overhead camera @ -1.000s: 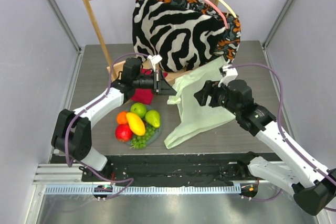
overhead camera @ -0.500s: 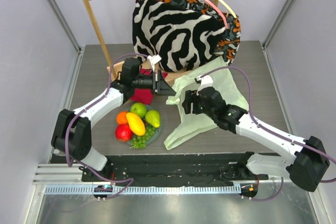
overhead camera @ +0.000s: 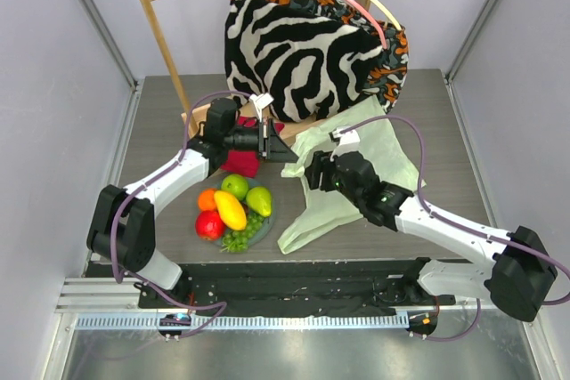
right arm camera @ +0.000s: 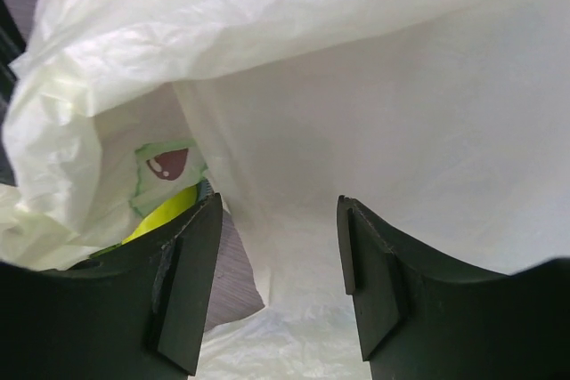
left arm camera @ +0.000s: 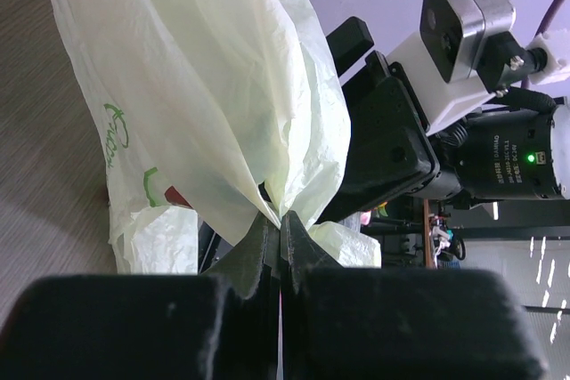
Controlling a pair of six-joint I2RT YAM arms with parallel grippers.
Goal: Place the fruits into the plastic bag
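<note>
Left gripper [overhead camera: 289,156] [left arm camera: 280,220]: clenched on an edge of the plastic bag [overhead camera: 325,211] [left arm camera: 205,86]; the film is seen pinched at the fingertips, and that edge is held up off the table [overhead camera: 160,131].
Right gripper [overhead camera: 313,171] [right arm camera: 278,211]: jaws spread apart, nothing grasped. Bag film [right arm camera: 401,86] is seen right ahead of the fingers; whether it is touched cannot be told.
Plastic bag: draped from the left gripper down onto the table, right of the fruits [overhead camera: 233,211], mouth side raised.
Fruits: piled on a grey-green plate [overhead camera: 264,232], near-left of the table, none inside the bag; orange, green apple, pear, mango, red apple and grapes are made out.
Behind: zebra-striped fabric [overhead camera: 303,51] hung on a wooden rack [overhead camera: 165,42]; red cloth [overhead camera: 239,162] laid under the left arm.
</note>
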